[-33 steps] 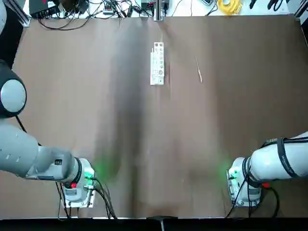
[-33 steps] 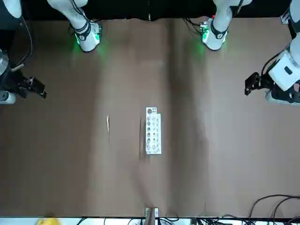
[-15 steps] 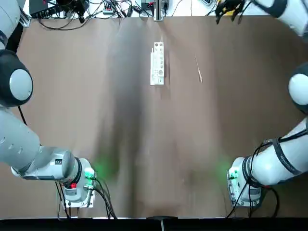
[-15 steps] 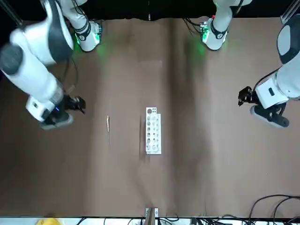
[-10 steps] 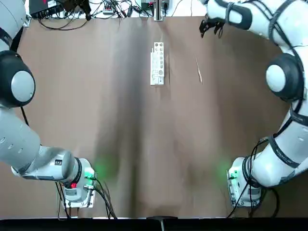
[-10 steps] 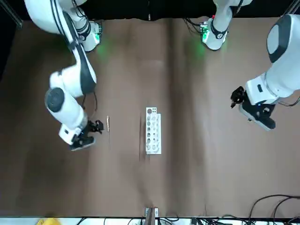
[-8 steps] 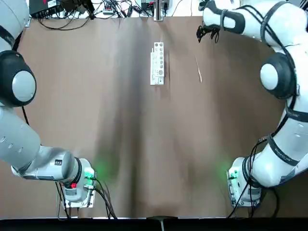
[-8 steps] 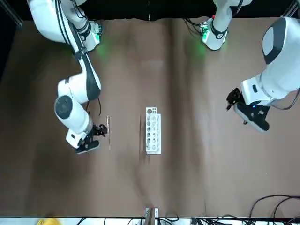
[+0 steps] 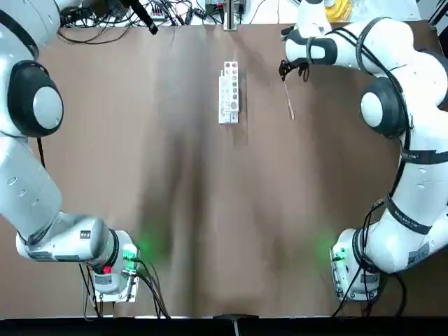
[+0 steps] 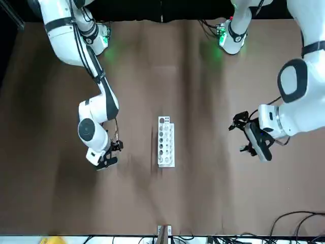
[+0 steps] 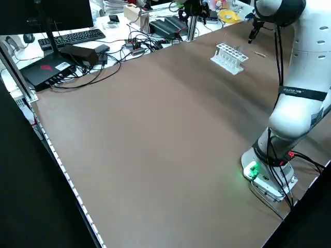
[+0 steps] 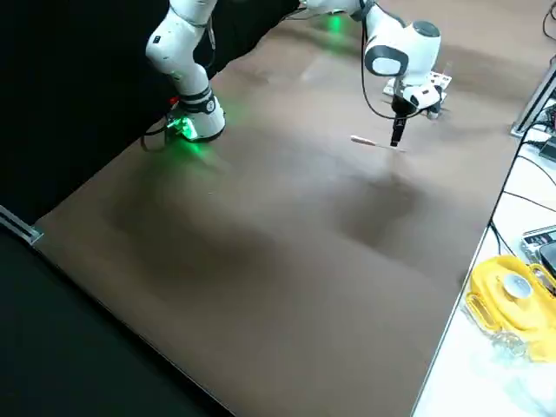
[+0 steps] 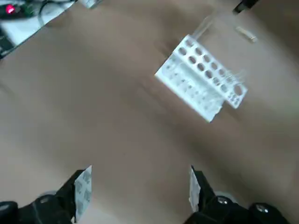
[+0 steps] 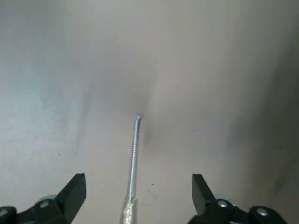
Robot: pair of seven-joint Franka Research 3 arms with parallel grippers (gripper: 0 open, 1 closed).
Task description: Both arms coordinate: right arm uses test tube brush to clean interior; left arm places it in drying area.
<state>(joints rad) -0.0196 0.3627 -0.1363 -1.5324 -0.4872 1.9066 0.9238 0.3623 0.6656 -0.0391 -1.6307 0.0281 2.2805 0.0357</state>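
Observation:
The test tube brush (image 9: pixel 288 100) is a thin pale stick lying on the brown table, right of the drying area, a white rack with round holes (image 9: pixel 229 92). My right gripper (image 9: pixel 290 68) hangs open just above the brush's far end. In the right wrist view the brush (image 14: pixel 134 154) runs between the spread fingers (image 14: pixel 77 189). My left gripper (image 10: pixel 242 134) hovers open and high to the rack's left, looking down on the rack (image 13: pixel 201 84). A see-through streak (image 13: pixel 204 27) by the rack's end may be the test tube; I cannot tell for certain.
Cables and electronics (image 9: pixel 161 10) crowd the strip beyond the table's far edge, with a yellow object (image 9: pixel 334 8) there. A keyboard (image 11: pixel 72 37) and black boxes lie beyond the far edge, toward its left end. The arm bases (image 9: pixel 112 269) (image 9: pixel 353 269) stand at the near edge.
The right arm swung in from the right side and came down over the brush. The left arm moved in from the left toward the rack. Brush and rack lie as before.

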